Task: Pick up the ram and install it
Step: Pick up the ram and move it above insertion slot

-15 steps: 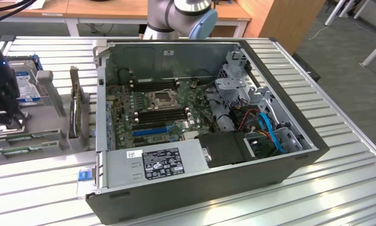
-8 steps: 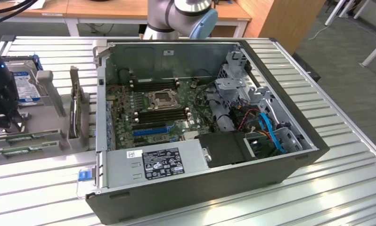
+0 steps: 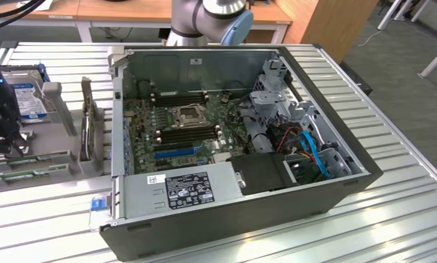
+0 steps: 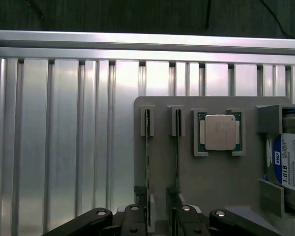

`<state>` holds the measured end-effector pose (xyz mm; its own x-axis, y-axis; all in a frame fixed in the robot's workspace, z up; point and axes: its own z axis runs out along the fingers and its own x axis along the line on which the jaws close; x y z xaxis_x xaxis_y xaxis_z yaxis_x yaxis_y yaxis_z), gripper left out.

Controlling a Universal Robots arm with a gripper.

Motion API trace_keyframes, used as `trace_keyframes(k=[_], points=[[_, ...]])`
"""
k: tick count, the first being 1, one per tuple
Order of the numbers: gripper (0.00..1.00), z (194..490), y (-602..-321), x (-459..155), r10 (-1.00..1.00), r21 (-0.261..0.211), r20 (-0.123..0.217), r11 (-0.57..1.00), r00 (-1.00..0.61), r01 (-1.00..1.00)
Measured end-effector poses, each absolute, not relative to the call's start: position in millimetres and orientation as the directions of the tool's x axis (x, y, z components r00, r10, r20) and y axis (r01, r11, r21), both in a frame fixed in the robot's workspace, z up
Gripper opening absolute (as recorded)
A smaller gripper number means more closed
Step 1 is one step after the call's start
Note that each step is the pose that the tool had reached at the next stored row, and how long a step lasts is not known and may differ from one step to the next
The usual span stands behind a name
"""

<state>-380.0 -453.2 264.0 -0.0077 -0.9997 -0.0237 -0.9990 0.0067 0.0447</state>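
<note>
My pincer [image 4: 160,221] is spread wide and holds nothing. It hangs low over the grey tray [image 4: 211,182]. The tray sits on the metal table [image 4: 64,147], at the exterior view's left of the open computer [image 3: 196,66].

The ram is in that tray, not in the computer. I see two green sticks, each standing on its thin edge in its own slot. One stick [image 4: 177,152] is just beside the square chip [image 4: 219,132]. The other stick [image 4: 147,152] is one slot farther from the chip. They lie side by side, with a strip of grey tray between them.

What matters most is how the sticks line up with my pincer. Both are long and thin, and they point straight away from the pincer, toward the rail at the table's edge. Their near ends come right up by the fingers [image 4: 137,223]. The fingers open across the sticks, not along them. So I think a squeeze would press on a stick's flat sides, which is the good way round.

The middle of the pincer is over the grey strip between the two sticks, not over either one. Each stick's near end is close to one finger, and I can't tell if they touch. I also can't tell which stick is the one to take.

The black slots [image 3: 189,134] inside the computer are well apart from the pincer.
</note>
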Motion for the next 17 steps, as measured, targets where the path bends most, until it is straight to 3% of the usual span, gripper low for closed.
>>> trace_keyframes(k=[17], points=[[0.29, 259.4, -457.8, -380.0, -1.0, 0.045, -0.024, 0.007, -0.008, -0.999]])
